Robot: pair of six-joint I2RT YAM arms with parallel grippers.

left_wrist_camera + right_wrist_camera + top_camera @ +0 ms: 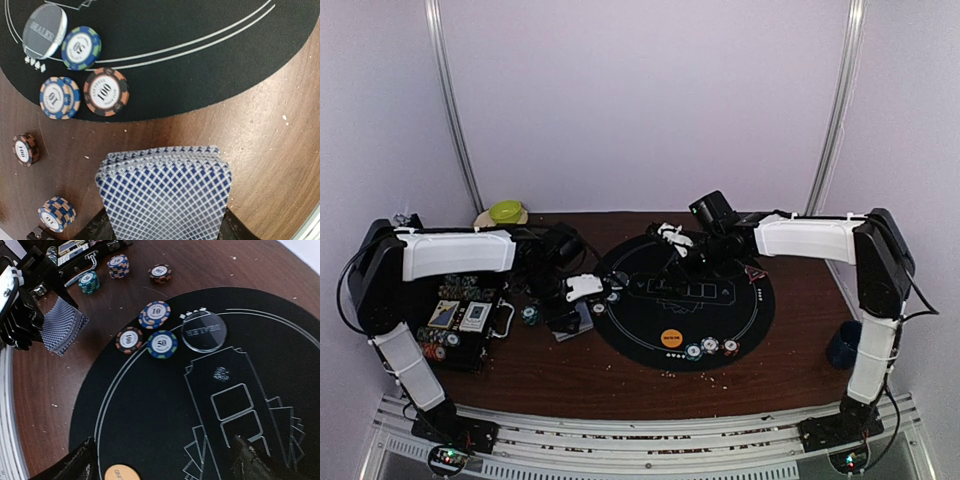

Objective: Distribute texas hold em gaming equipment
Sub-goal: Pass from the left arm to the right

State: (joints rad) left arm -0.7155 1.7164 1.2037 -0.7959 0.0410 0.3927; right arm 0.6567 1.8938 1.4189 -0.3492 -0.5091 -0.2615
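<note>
— Brown counter (570, 375), pale walls, one round black mat (630, 330) in the middle. How far along is it?

— Partway, I'd say. Take the cards (165, 195) first. It's a fanned pack with blue-checked backs up, pinched at one end by the left jaws and hanging over bare wood just off the mat's left edge. I see no card lying on the mat.

— So no dealing yet?

— None that shows. The chips are further on. At the mat's left edge lie a 100 chip (106, 92), a small pile of 10 chips (59, 97) and a 50 chip (81, 47). The clear dealer button (45, 31) is just beside the 50. At the near edge there's an orange button (671, 337), with three chips (710, 346) in a row to its right.

— And off the mat?

— A few loose stacks (118, 266) stand on the wood to the left. More chips sit in the open chip case (460, 320) further left. A dark mug (842, 345) stands well apart on the right. The right arm (800, 238) hides part of the mat's far edge, so I can't tell what lies there.

— The right jaws?

— Spread wide with nothing between them, above the far part of the mat.

— What's left, then?

— My guess is all the cards, and chips for any place not yet served. Two places look supplied so far.
</note>
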